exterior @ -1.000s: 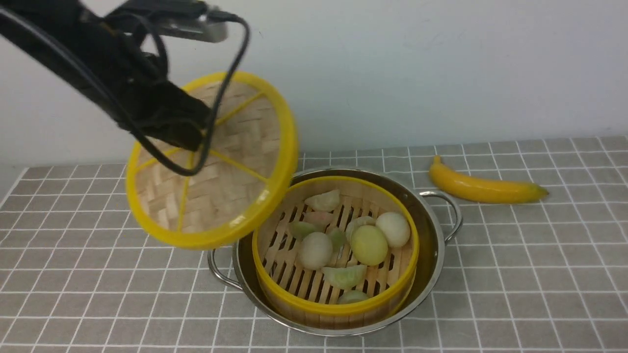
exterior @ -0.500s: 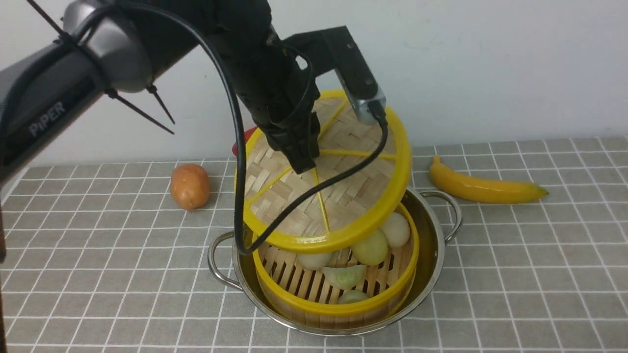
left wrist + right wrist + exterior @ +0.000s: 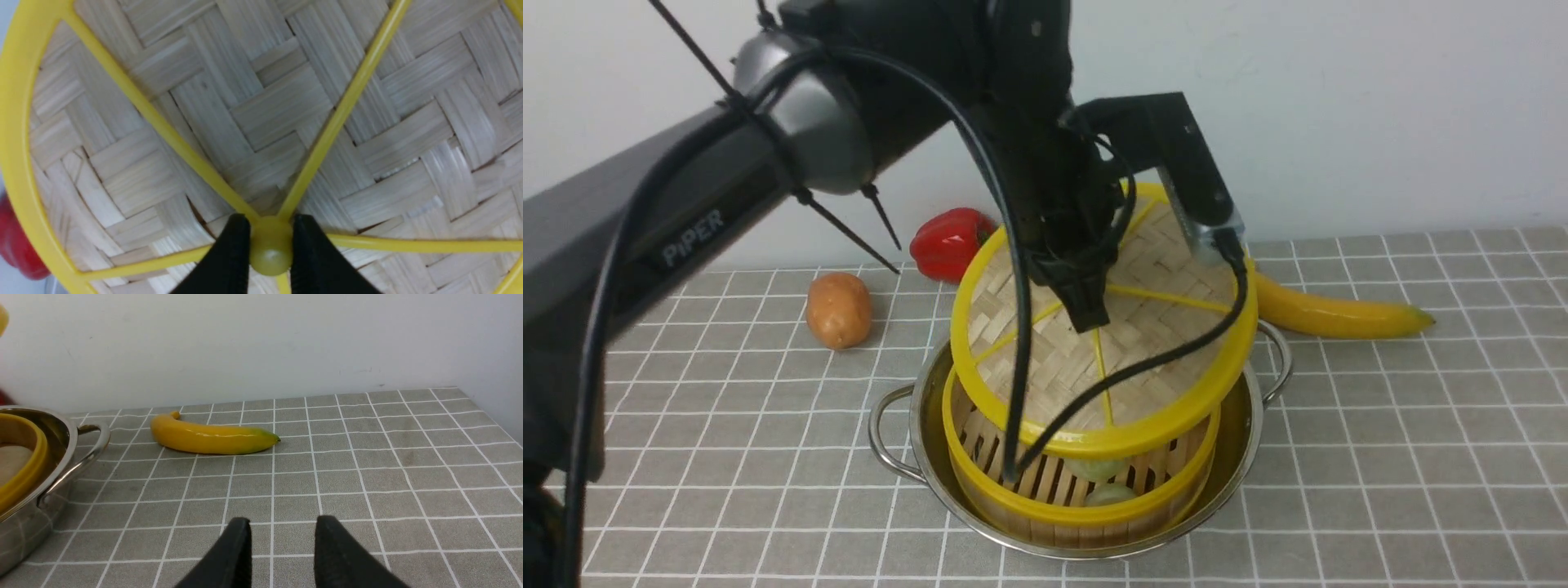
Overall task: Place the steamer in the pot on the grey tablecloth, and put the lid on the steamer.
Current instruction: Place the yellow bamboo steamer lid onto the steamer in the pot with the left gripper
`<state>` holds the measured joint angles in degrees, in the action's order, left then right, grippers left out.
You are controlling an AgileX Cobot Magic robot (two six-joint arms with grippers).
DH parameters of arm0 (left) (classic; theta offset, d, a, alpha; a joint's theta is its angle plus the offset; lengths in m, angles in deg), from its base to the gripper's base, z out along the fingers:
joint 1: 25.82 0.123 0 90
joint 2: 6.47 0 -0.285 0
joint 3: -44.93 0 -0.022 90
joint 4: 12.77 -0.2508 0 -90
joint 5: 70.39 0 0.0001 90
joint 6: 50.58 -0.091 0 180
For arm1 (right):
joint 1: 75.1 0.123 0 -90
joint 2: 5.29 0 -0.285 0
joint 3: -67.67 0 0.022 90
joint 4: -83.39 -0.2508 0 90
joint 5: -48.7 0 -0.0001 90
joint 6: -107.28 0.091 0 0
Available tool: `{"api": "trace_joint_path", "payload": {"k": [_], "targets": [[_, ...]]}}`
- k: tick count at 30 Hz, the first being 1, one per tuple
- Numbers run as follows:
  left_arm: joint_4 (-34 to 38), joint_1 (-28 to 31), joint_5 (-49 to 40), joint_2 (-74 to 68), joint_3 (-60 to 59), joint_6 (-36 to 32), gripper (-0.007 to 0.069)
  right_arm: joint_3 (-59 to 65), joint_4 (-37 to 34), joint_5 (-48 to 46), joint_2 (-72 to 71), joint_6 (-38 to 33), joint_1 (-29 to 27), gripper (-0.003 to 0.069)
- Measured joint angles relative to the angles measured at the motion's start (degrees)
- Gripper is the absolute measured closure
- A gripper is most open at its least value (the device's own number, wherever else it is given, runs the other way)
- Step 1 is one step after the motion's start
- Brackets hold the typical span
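Note:
The steamer (image 3: 1086, 510) sits inside the pot (image 3: 1245, 425) on the grey tablecloth (image 3: 1380, 425). My left gripper (image 3: 1090, 314) is shut on the central knob of the lid (image 3: 1045, 367). It holds the lid tilted just over the steamer, with the far side raised. In the left wrist view the black fingertips (image 3: 239, 241) clamp the yellow knob of the lid (image 3: 286, 94). Most of the toy food is hidden under the lid. My right gripper (image 3: 283, 522) hovers open over bare cloth to the right of the pot (image 3: 61, 457) and steamer (image 3: 24, 465).
A yellow banana (image 3: 1331, 314) lies behind and to the right of the pot, and also shows as a banana (image 3: 208, 439) in the right wrist view. A red pepper (image 3: 949, 241) and a potato (image 3: 838, 309) lie at the back left. A white wall closes the far edge.
My left arm has carried the lid rightward and down from beside the pot to over the steamer, so it now covers most of the food. The right gripper has not moved.

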<state>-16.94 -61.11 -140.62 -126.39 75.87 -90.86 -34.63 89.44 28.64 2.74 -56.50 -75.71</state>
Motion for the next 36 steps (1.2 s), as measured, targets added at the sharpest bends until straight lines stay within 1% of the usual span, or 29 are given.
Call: {"api": "trace_joint_path", "payload": {"k": [3, 4, 7, 11, 17, 24, 30, 36], "targets": [[-2.8, -0.3, 0.1, -0.4, -0.8, 3.7, 0.0508, 0.0, 0.0, 0.0, 0.0, 0.0, 0.0, 0.0419], [-4.8, -0.2, 0.1, -0.4, -1.7, 5.8, 0.0508, 0.0, 0.0, 0.0, 0.0, 0.0, 0.0, 0.0419], [-5.6, 0.2, 0.0, -0.4, -2.9, 7.3, 0.0508, 0.0, 0.0, 0.0, 0.0, 0.0, 0.0, 0.0419], [-2.0, 0.2, 0.0, -0.8, -3.8, 7.9, 0.0508, 0.0, 0.0, 0.0, 0.0, 0.0, 0.0, 0.0419], [-0.2, -0.4, 0.0, -1.9, -3.8, 6.6, 0.0508, 0.0, 0.0, 0.0, 0.0, 0.0, 0.0, 0.0419], [-0.9, -0.4, 0.0, -2.7, -3.8, 8.8, 0.0508, 0.0, 0.0, 0.0, 0.0, 0.0, 0.0, 0.0419], [-2.7, -0.4, 0.0, -3.1, -3.8, 12.4, 0.0508, 0.0, 0.0, 0.0, 0.0, 0.0, 0.0, 0.0419], [-1.5, -0.4, 0.0, -3.4, -3.8, 12.7, 0.0508, 0.0, 0.0, 0.0, 0.0, 0.0, 0.0, 0.0419]]}}
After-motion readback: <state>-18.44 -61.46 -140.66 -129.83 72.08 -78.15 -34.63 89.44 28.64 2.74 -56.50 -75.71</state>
